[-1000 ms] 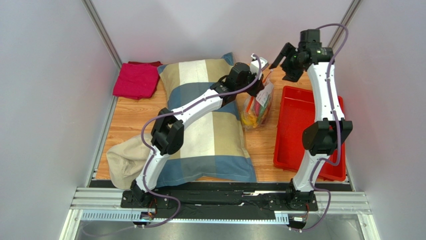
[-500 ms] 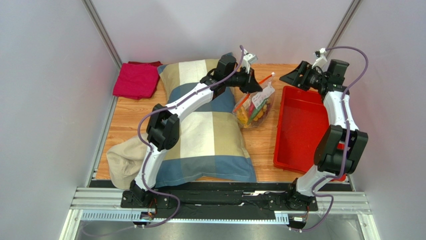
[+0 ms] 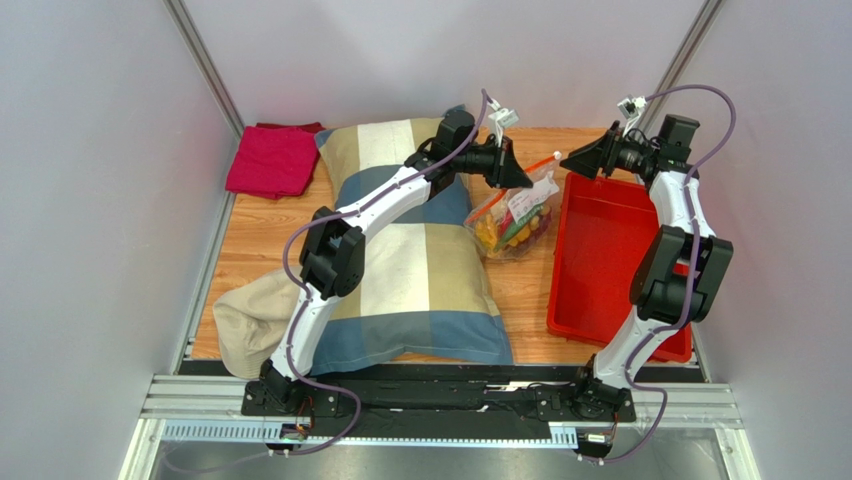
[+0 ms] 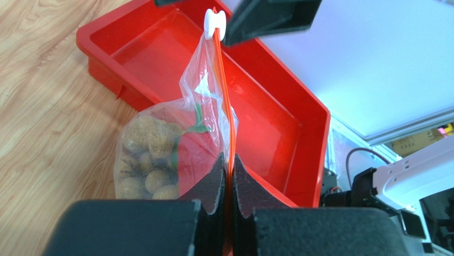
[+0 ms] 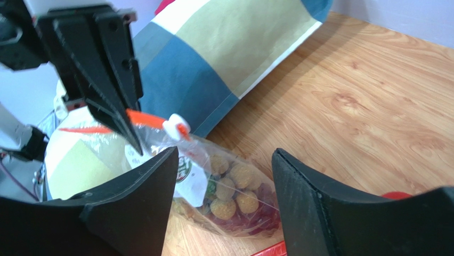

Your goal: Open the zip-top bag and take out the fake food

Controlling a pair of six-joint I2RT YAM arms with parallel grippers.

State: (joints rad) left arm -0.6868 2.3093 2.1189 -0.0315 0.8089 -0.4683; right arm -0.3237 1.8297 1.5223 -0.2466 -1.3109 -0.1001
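The zip-top bag (image 3: 517, 218) hangs tilted between the pillow and the tray, its bottom resting on the wood. My left gripper (image 3: 520, 180) is shut on its red-orange zip strip (image 4: 226, 106); in the left wrist view the strip runs from the pinched jaws (image 4: 228, 159) up to the white slider (image 4: 213, 21). The fake food (image 5: 234, 189), beige balls with red, green and orange bits, lies inside the bag (image 5: 213, 176). My right gripper (image 3: 583, 160) stands open just right of the slider (image 5: 173, 127), nothing between its fingers (image 5: 225, 156).
A red tray (image 3: 610, 250) lies right of the bag. A large striped pillow (image 3: 420, 260) fills the middle, with a beige cloth (image 3: 243, 322) at its near left corner. A red folded cloth (image 3: 272, 160) sits at the far left.
The left gripper has turned the bag's zip strip while staying in about the same place. The right arm has come down and turned its open jaws toward the slider end.
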